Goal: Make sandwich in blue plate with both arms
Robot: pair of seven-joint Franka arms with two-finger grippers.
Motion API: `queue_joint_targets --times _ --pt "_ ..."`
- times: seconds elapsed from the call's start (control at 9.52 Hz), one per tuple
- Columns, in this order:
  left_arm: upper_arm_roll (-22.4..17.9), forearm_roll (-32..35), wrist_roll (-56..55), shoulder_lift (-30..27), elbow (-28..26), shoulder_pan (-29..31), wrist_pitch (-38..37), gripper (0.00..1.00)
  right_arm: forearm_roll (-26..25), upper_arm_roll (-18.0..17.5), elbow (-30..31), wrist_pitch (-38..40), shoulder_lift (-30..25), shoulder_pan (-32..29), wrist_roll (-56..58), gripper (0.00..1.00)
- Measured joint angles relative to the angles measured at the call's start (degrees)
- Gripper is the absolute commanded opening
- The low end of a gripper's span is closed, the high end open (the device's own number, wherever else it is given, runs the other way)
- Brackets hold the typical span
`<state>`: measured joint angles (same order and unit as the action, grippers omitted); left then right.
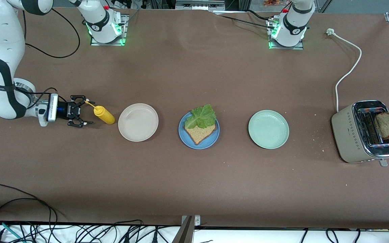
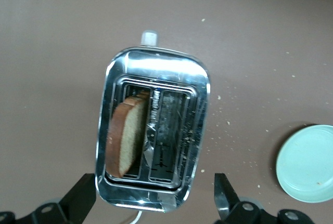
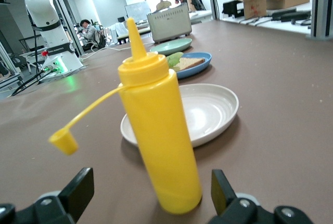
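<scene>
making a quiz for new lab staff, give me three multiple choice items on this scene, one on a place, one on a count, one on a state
1. Where is the lettuce?
A. on the bread slice in the blue plate
B. in the pale green plate
C. in the toaster

2. How many plates are on the table?
A. two
B. three
C. four

3. How are the right end effector's jaws?
A. shut on the bottle
B. open, bottle not gripped
C. shut on nothing

Answers:
1 A, the leaf lies over the slice in the blue plate.
2 B, the beige-white plate, the blue plate and the pale green plate.
3 B, its fingers stand apart beside the upright yellow bottle.
</scene>
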<state>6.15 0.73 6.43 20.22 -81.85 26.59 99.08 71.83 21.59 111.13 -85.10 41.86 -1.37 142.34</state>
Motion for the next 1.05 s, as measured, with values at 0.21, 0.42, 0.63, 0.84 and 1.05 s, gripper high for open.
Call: queue_joint_targets --times 0.21,0.42,0.63,0.84,1.05 --pt "-1.1 0.0 0.4 2.1 0.7 0.4 1.7 1.0 2.2 -2.7 -2.6 0.6 1.9 -0.4 1.7 1.0" --pt "-1.4 0.0 0.7 4.4 0.8 1.6 3.0 1.0 3.8 -5.5 -4.1 1.1 3.0 -1.0 1.7 0.79" --pt "-1.5 0.0 0.7 6.8 0.9 2.1 3.3 1.0 4.7 -7.8 -4.1 1.5 4.4 -1.5 2.7 0.12" --pt "-1.5 0.0 0.7 8.6 0.9 2.1 3.4 0.96 5.0 -8.1 -4.1 2.1 5.5 -1.8 3.6 0.0" --pt "-1.5 0.0 0.7 10.0 0.9 2.1 3.5 0.75 5.1 -8.1 -4.3 2.1 5.6 -2.4 3.5 0.0"
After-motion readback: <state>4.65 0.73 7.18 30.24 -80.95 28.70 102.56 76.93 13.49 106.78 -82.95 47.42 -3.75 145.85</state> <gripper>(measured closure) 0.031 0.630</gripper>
